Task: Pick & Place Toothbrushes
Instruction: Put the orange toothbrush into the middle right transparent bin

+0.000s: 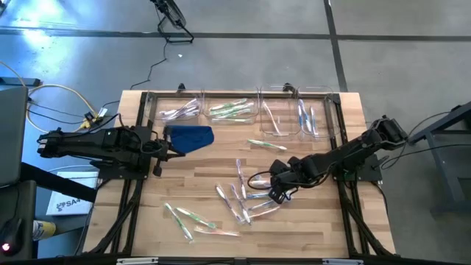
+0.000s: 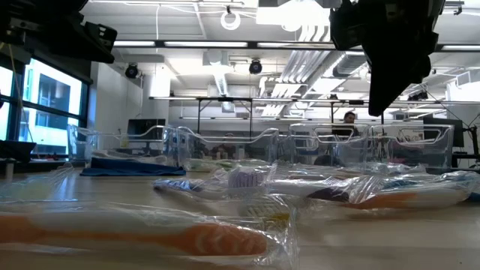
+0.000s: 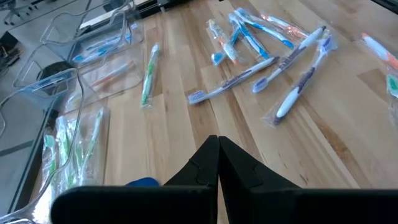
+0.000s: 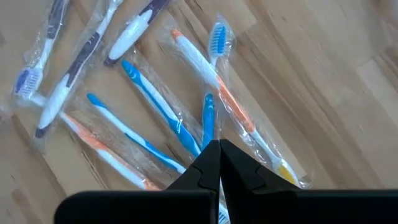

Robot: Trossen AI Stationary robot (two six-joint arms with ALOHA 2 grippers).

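Several wrapped toothbrushes [image 1: 243,195] lie in a loose heap at the table's middle. A few more [image 1: 184,217] lie near the front left, and one green one [image 1: 266,144] lies alone farther back. My right gripper [image 1: 278,195] is shut and points steeply down at the heap's right side. In the right wrist view its tips [image 4: 217,144] stand over blue-handled toothbrushes [image 4: 155,99] and an orange-and-white one [image 4: 217,81]. The low view shows it [image 2: 377,109] hanging clear above the table. My left gripper [image 1: 176,152] waits shut at the table's left, beside the blue cloth [image 1: 190,136].
Clear plastic bins [image 1: 243,110] stand in a row along the table's far edge, some holding toothbrushes. The blue cloth lies in front of the leftmost bin. A person [image 2: 349,118] shows in the room beyond the table. Bare wood lies at the table's near right [image 1: 324,228].
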